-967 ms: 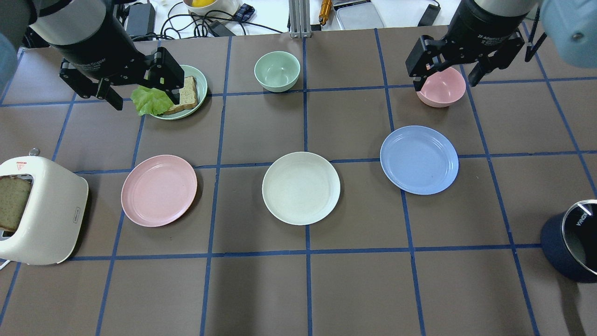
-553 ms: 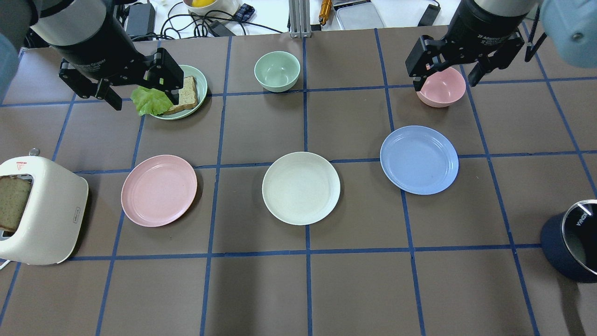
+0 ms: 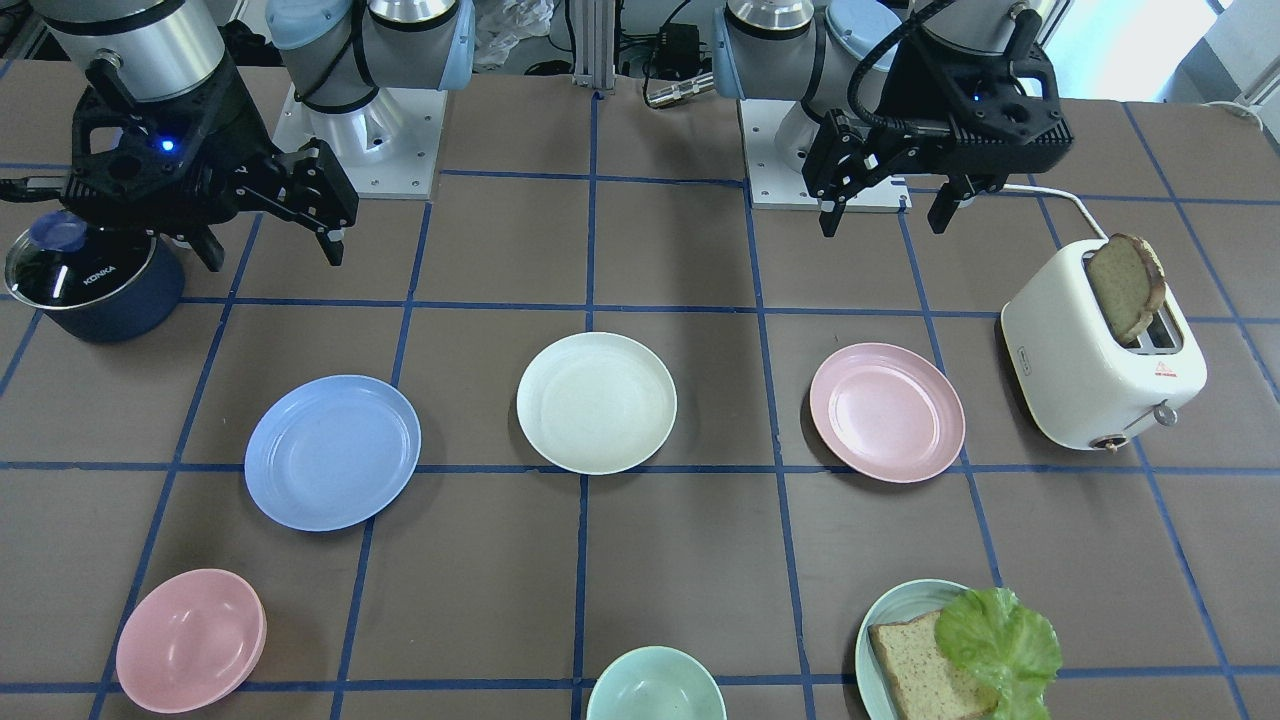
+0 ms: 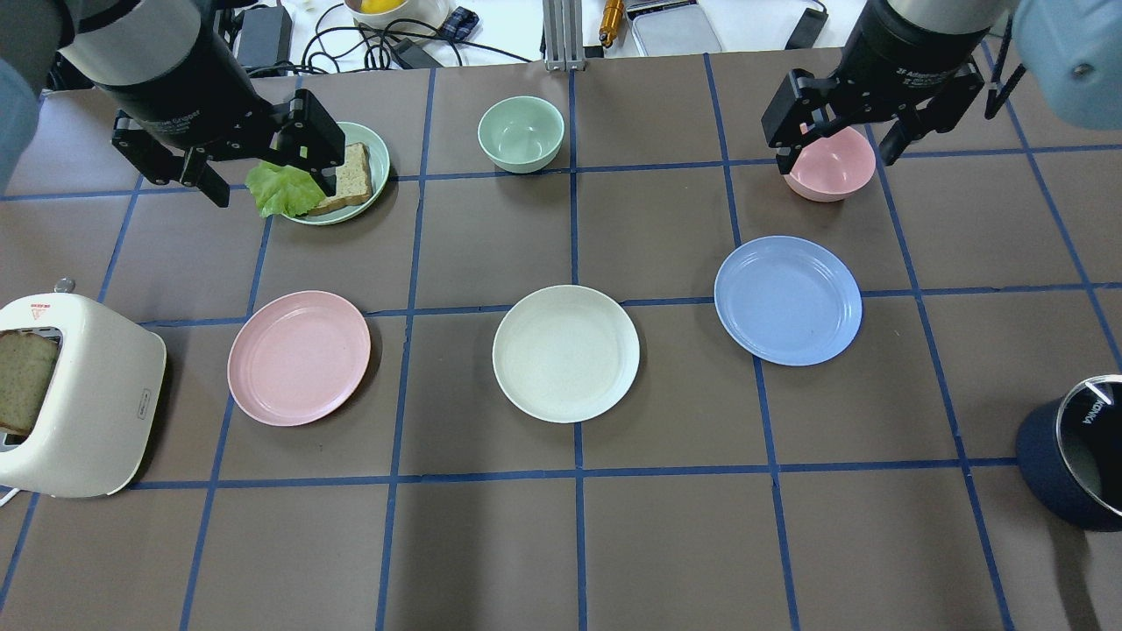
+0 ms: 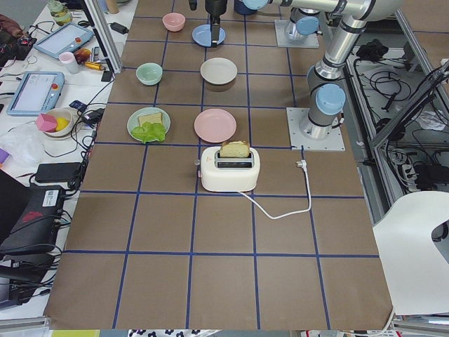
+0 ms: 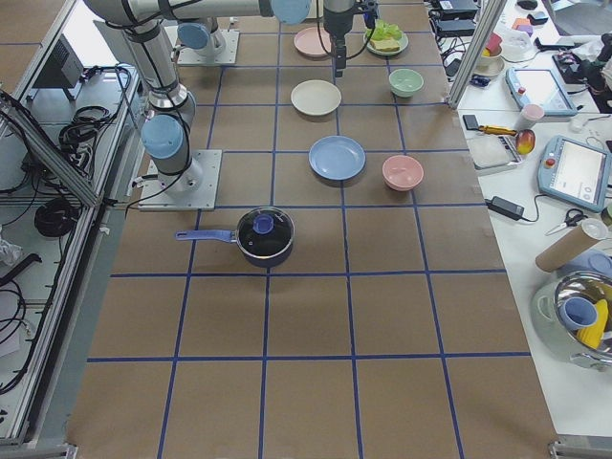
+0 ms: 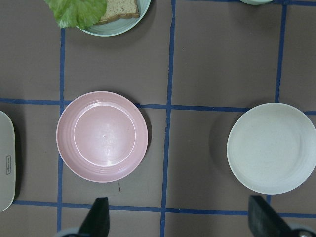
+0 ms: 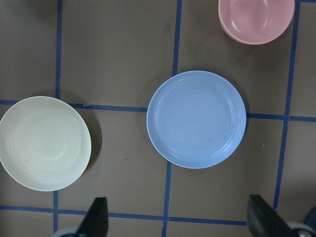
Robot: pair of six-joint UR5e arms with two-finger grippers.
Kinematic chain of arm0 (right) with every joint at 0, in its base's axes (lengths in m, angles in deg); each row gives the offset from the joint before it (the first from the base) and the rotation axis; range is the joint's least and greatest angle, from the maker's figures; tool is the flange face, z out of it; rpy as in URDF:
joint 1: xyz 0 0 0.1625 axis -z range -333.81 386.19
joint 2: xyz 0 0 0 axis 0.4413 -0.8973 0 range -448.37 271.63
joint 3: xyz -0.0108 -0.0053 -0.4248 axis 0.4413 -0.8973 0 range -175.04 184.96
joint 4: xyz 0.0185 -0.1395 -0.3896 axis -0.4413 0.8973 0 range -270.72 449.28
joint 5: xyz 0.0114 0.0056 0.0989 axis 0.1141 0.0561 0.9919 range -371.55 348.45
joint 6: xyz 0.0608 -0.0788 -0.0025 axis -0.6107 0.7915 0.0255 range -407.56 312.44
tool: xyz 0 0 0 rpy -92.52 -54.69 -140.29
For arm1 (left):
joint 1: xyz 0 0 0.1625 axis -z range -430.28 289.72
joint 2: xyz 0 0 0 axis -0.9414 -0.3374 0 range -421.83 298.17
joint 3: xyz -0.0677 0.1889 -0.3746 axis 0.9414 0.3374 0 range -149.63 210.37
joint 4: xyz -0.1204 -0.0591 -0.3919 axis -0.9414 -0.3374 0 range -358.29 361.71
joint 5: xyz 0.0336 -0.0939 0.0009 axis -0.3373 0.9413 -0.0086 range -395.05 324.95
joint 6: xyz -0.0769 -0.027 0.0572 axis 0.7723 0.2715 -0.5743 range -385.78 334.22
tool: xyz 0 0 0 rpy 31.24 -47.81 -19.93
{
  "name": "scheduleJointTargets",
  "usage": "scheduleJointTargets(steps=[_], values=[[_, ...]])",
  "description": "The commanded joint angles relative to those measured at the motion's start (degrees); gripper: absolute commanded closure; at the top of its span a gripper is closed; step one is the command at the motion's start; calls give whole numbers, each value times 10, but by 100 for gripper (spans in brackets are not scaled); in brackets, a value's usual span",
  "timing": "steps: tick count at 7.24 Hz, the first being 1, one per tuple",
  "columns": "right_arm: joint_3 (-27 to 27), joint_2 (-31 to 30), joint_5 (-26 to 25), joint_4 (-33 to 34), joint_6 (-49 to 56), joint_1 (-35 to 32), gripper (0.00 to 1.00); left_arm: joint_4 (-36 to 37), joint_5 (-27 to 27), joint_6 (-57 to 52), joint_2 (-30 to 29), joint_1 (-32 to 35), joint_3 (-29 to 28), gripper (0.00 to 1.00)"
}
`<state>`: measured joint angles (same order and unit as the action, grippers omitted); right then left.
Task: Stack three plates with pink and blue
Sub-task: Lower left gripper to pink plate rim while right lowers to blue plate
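Note:
A pink plate [image 4: 299, 358], a cream plate [image 4: 565, 353] and a blue plate [image 4: 787, 300] lie apart in a row across the table's middle. My left gripper [image 4: 270, 180] is open and empty, held high over the far left; in its wrist view [image 7: 180, 219] the pink plate [image 7: 102, 136] lies below it. My right gripper [image 4: 834, 156] is open and empty, high over the far right; in its wrist view [image 8: 177, 219] the blue plate [image 8: 196, 119] lies below it.
A white toaster [image 4: 74, 394] with a bread slice stands at the left edge. A green plate [image 4: 380, 162] with bread and lettuce, a green bowl [image 4: 521, 132] and a pink bowl [image 4: 837, 180] sit along the far side. A dark pot [image 4: 1074, 456] stands at the right edge.

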<state>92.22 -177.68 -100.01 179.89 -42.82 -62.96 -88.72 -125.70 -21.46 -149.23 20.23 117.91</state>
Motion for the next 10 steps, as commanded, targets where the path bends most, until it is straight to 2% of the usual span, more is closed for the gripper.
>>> scheduleJointTargets(steps=[1, 3, 5, 6, 7, 9, 10], values=[[59, -1, 0, 16, 10, 7, 0, 2, 0, -3, -18, 0, 3, 0], [128, 1, 2, 91, 49, 49, 0, 43, -2, 27, -44, 0, 13, 0], [164, 6, 7, 163, 52, 64, 0, 85, -2, 25, -72, 1, 41, 5], [190, 51, 3, 218, 55, 64, 0, 131, -2, 28, -89, 5, 62, 10], [211, 75, 0, 273, 74, 66, 0, 163, -32, 25, -102, 5, 94, 19], [214, 100, 0, 303, 104, 84, 0, 262, -56, 32, -137, 5, 152, 20], [215, 117, 1, 319, 138, 103, 0, 267, -63, 50, -152, 5, 169, 22]])
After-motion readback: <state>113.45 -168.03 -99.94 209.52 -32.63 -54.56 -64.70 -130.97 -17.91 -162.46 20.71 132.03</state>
